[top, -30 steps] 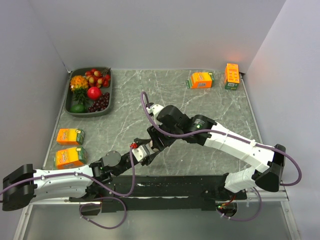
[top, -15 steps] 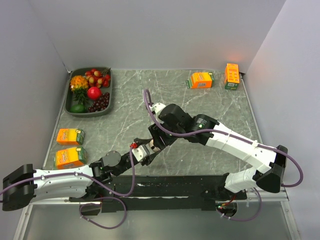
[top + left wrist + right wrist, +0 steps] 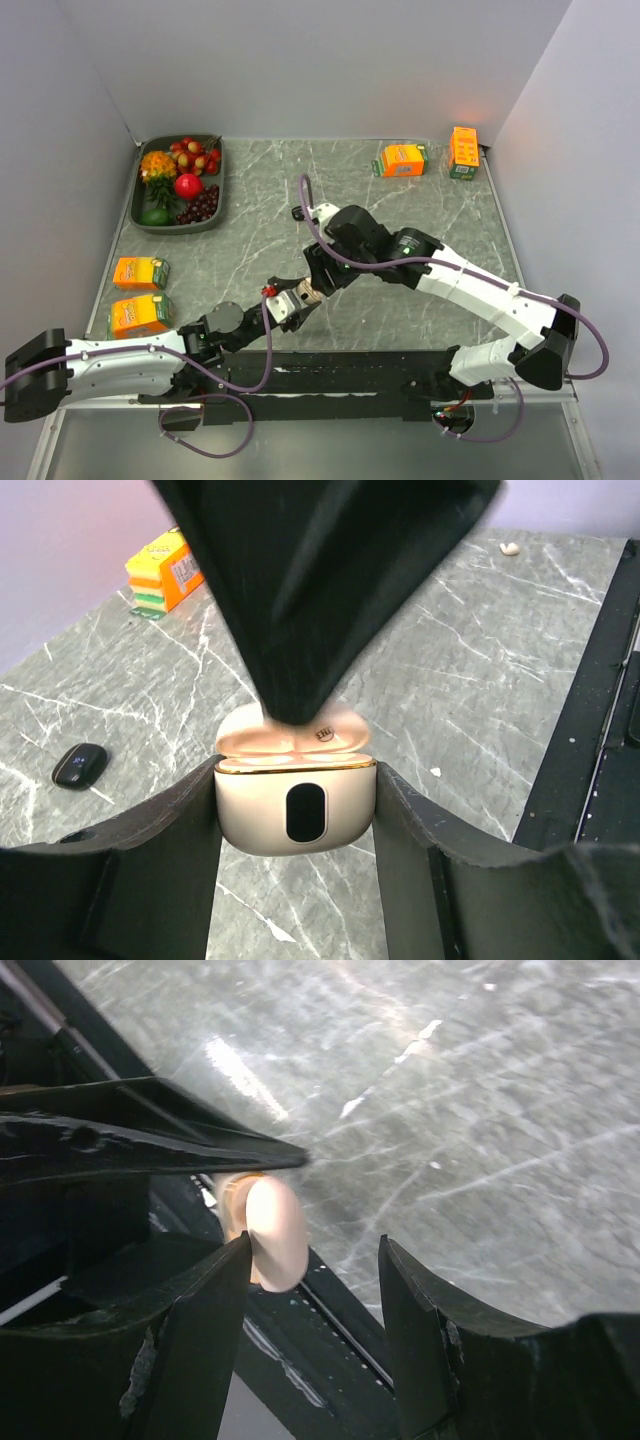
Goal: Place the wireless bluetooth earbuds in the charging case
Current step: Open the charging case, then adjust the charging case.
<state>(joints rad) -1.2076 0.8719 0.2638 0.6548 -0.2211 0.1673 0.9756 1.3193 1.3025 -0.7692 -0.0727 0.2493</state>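
My left gripper [image 3: 292,304] is shut on the cream charging case [image 3: 296,810] and holds it by its sides above the table, lid open. The case also shows in the top view [image 3: 300,297]. My right gripper [image 3: 318,273] hovers right over the open case, jaws apart and empty in the right wrist view [image 3: 315,1260], with the case lid [image 3: 272,1228] by its left finger. One black right fingertip [image 3: 300,600] hangs over the case's opening and hides the inside. A white earbud [image 3: 510,548] lies far off on the table. A small black oval thing [image 3: 80,765] lies to the left.
A grey tray of fruit [image 3: 140,215] stands at the back left. Two orange cartons [image 3: 139,272] lie at the left edge, two more [image 3: 402,159] at the back right. The black base rail [image 3: 340,370] runs along the near edge.
My right arm has shifted a little to the right and its gripper now sits over the case. My left gripper has held still with the case.
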